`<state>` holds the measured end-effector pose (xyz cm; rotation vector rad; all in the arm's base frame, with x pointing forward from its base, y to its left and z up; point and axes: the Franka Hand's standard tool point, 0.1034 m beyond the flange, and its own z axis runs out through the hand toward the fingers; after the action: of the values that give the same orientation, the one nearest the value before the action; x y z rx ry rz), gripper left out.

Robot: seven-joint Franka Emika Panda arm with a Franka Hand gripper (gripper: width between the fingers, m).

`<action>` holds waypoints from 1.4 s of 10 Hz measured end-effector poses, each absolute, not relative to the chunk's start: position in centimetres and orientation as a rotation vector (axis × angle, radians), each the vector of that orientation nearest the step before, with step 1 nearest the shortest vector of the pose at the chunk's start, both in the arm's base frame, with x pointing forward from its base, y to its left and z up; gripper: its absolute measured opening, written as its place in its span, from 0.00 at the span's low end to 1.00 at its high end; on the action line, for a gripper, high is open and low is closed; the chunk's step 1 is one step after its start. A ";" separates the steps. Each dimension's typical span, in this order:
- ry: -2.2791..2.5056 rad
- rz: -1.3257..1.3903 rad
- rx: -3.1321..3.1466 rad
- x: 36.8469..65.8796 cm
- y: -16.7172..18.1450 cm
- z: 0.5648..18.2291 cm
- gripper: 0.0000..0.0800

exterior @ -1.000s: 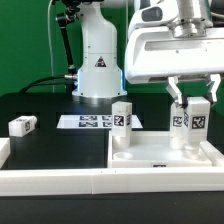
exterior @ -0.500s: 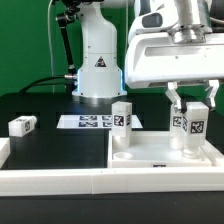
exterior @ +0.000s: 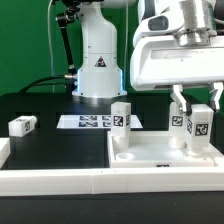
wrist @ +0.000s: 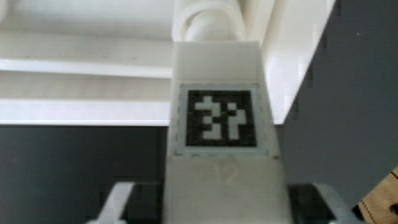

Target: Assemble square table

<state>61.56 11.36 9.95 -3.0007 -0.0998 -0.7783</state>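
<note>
1. Black table (exterior: 40, 105): takes up the whole lower scene. The white arm base (exterior: 97, 55) stands at its back, centre of the ext. view.
2. Border wall (exterior: 60, 182): long white L along the front edge, w/ a short return at the ext. view's left.
3. Tabletop (exterior: 160, 150): white slab lying flat, rimmed side up, tucked against the wall at the ext. view's right. In the wrist view it is the white surface behind the leg (wrist: 89, 70).
4. Marker board (exterior: 90, 122): flat tag strip on the black table, behind the tabletop and in front of the arm base.
5. Gripper (exterior: 197, 110): pointing down over the tabletop's near corner at the ext. view's right, clamped on a leg. One of the fingers (exterior: 180, 103) is on each side of it. Wrist view (wrist: 222, 205) shows both pads against the leg's sides.
6. Held leg (exterior: 197, 128): upright, tag facing the camera, lower end at the tabletop. Can't tell if it's seated. Wrist view (wrist: 222, 110) shows its tag dead centre.
7. Second leg (exterior: 121, 116): upright on the tabletop's back corner at the ext. view's left, well apart from the gripper.
8. Loose leg (exterior: 21, 125): lying on its side on the black table, far at the ext. view's left.
</note>
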 end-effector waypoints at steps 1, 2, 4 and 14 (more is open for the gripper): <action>-0.101 -0.773 -3.003 61.5 11.3 9.7 0.36; -0.103 -0.771 -3.004 61.4 11.5 9.5 0.36; -0.113 -0.788 -3.000 61.3 11.8 9.3 0.36; -0.138 -0.942 -2.969 61.4 11.5 9.0 0.74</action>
<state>61.37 11.55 9.02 -2.9687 -0.1377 -0.9423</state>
